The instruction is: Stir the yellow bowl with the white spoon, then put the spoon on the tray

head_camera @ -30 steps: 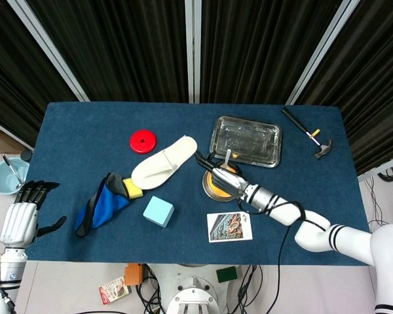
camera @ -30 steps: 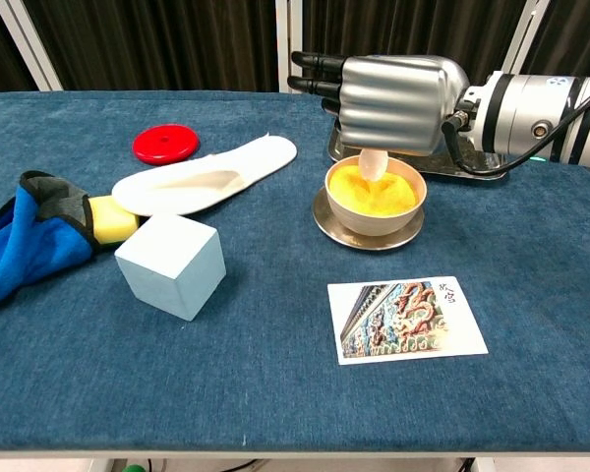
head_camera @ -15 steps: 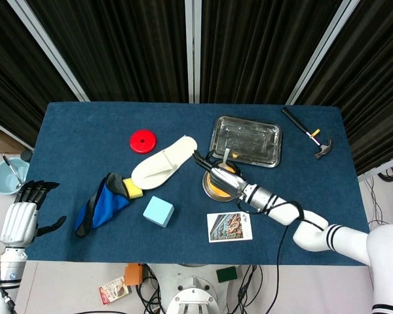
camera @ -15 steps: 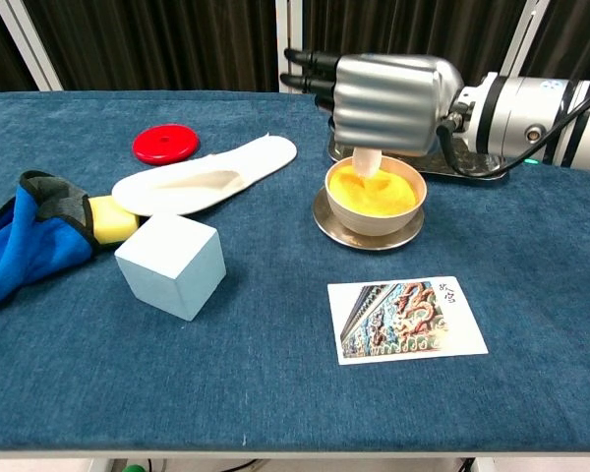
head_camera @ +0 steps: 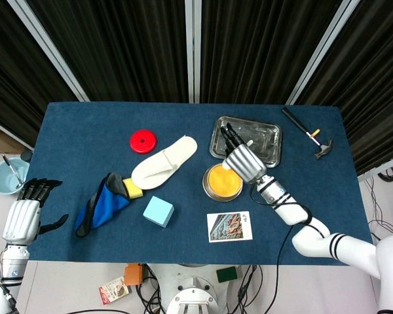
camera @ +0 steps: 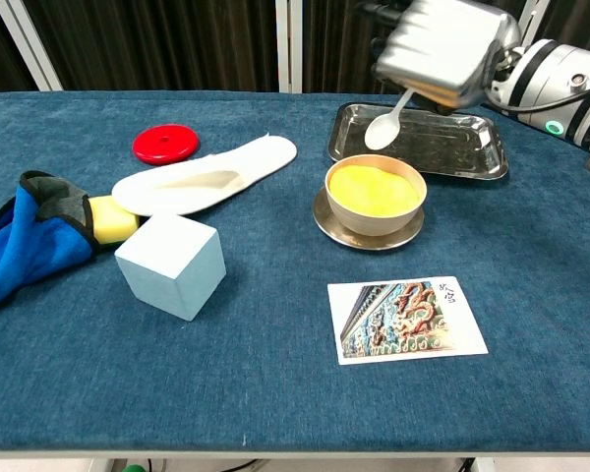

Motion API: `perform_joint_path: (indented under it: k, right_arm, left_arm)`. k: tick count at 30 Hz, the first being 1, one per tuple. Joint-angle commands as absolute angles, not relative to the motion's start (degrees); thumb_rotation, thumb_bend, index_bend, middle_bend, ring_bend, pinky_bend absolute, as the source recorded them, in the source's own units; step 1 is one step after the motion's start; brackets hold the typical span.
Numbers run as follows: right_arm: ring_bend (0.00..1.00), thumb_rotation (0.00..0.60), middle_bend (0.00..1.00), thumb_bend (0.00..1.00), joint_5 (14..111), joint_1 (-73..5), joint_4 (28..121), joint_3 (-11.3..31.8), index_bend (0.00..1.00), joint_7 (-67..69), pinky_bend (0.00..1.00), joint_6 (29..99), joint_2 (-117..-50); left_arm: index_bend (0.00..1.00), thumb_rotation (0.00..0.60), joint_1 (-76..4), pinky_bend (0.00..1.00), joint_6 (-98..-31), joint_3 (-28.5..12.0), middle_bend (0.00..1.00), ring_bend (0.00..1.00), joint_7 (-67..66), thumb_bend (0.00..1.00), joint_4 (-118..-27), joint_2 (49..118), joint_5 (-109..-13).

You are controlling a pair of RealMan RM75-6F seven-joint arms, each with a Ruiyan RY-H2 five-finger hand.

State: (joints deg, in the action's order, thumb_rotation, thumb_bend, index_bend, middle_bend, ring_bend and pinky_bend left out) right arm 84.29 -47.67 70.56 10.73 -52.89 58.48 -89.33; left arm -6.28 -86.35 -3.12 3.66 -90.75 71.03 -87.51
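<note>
The blue worktop (head_camera: 85, 131) fills the middle of both views; its far edge is visible near the top of the chest view. At upper right of centre lies the metal tray (camera: 462, 147), its near-left corner partly covered in the head view by the right hand (head_camera: 243, 161). That hand hangs above the tray's left end and grips the white spoon (camera: 383, 126). Only the spoon's bowl and a short part of the handle show below the palm in the chest view; the rest is hidden inside the hand, and the top of the hand is cut off by the frame edge. In the head view the spoon is little more than a pale sliver by the fingers. The spoon's bowl hangs clear of the yellow bowl (camera: 375, 192), which sits on its saucer just in front of the tray, yellow contents visible.

The left hand (head_camera: 26, 212) sits off the worktop at the lower left of the head view, fingers spread apart and holding nothing; the chest view does not show it.
</note>
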Motion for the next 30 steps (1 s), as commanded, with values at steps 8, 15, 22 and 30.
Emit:
perform_joint_path:
  k: [8, 15, 22, 30]
  right_arm:
    - [0.0, 0.6, 0.3, 0.48, 63.0, -47.7, 68.9, 19.3, 0.75, -39.7, 0.0, 50.7, -91.5]
    - [0.0, 0.6, 0.29, 0.48, 56.1, -53.0, 58.7, 19.3, 0.73, -42.2, 0.0, 45.3, -97.1]
    - [0.0, 0.6, 0.27, 0.46, 48.8, -57.6, 49.0, 20.2, 0.68, -46.3, 0.0, 43.3, -103.7]
    - [0.0, 0.6, 0.24, 0.36, 40.9, -60.5, 42.2, 21.0, 0.57, -50.9, 0.0, 41.7, -108.3]
  left_arm:
    - [0.23, 0.6, -6.6, 0.11, -85.8, -3.1, 0.21, 0.13, 2.2, 0.14, -92.2, 70.7, -87.3]
    - [0.23, 0.596, -6.3, 0.11, -85.9, -2.9, 0.21, 0.13, 1.3, 0.15, -93.2, 70.2, -86.9]
    - [0.23, 0.596, -6.0, 0.11, -85.9, -2.8, 0.21, 0.13, 1.2, 0.15, -93.3, 70.0, -86.4]
    - [0.23, 0.598, -5.8, 0.11, -85.9, -2.7, 0.21, 0.13, 1.4, 0.15, -93.0, 70.1, -86.3]
